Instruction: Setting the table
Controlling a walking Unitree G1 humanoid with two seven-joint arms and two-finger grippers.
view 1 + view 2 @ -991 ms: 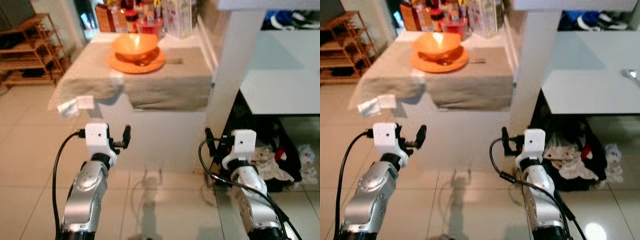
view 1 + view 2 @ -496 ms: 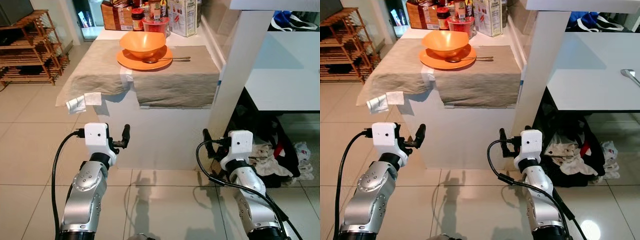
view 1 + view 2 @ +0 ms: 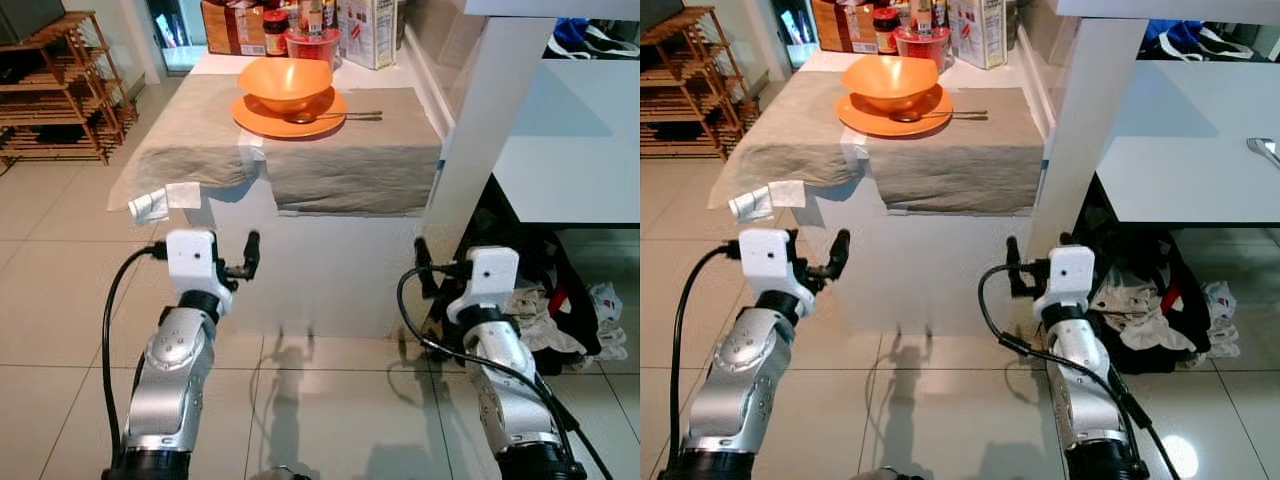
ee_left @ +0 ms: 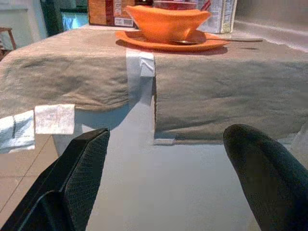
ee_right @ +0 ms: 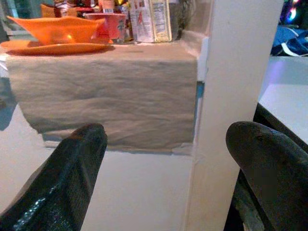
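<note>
Left eye view shows both arms raised low in front of the surface [image 3: 330, 160], left end effector [image 3: 250, 262] and right end effector [image 3: 422, 268] spread wide and empty, well short of the bowl [image 3: 285, 84], plate [image 3: 290, 112] and spoon [image 3: 330, 117] on the cloth [image 3: 200, 150]. This reads as the approach step; next the robot likely must close in and reach up. Box [image 3: 371, 30] print is too blurred to read.

The floor [image 3: 60, 300] has pale shiny tiles. A wooden shelf rack [image 3: 45, 90] stands at the left, a white pillar [image 3: 480, 120] and a white counter [image 3: 580, 150] at the right.
</note>
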